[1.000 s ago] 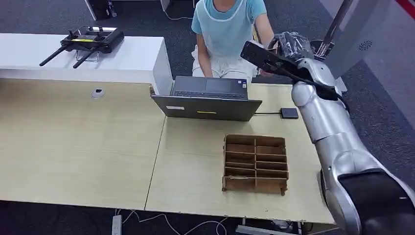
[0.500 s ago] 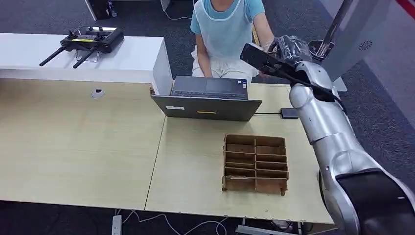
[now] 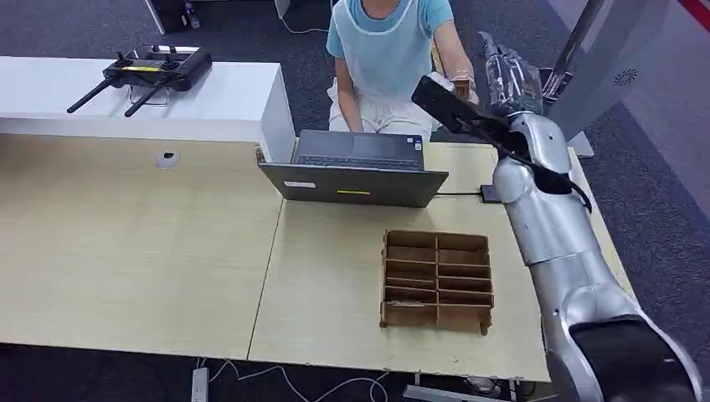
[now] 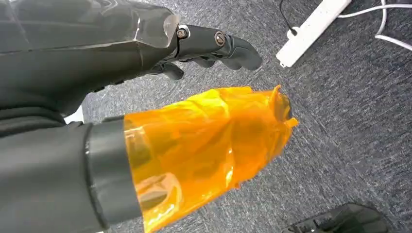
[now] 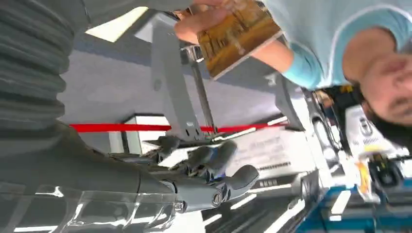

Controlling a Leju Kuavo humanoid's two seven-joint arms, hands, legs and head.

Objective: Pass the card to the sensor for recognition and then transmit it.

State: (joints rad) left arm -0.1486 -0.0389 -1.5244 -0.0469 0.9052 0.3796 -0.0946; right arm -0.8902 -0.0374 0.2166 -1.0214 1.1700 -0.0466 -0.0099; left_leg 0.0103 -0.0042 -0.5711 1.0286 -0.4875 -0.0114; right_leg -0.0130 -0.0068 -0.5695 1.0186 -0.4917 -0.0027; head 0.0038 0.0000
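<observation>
Right hand raised beside person's hand, fingers apart, holding nothing; card now in person's grip. Left hand hanging over carpet, fingers loosely spread, empty. Risk: bumping person's arm when lowering, because so close.

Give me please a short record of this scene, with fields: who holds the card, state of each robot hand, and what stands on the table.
card: a brownish card is held in the person's hand, apart from the robot's fingers
right hand: raised beside the person, holds nothing, fingers apart
left hand: hangs over grey carpet, holds nothing, fingers apart
sensor: small dark pad on the table, wired to the laptop
table: light wood, also bears a brown divided box
side counter: a black remote control
</observation>
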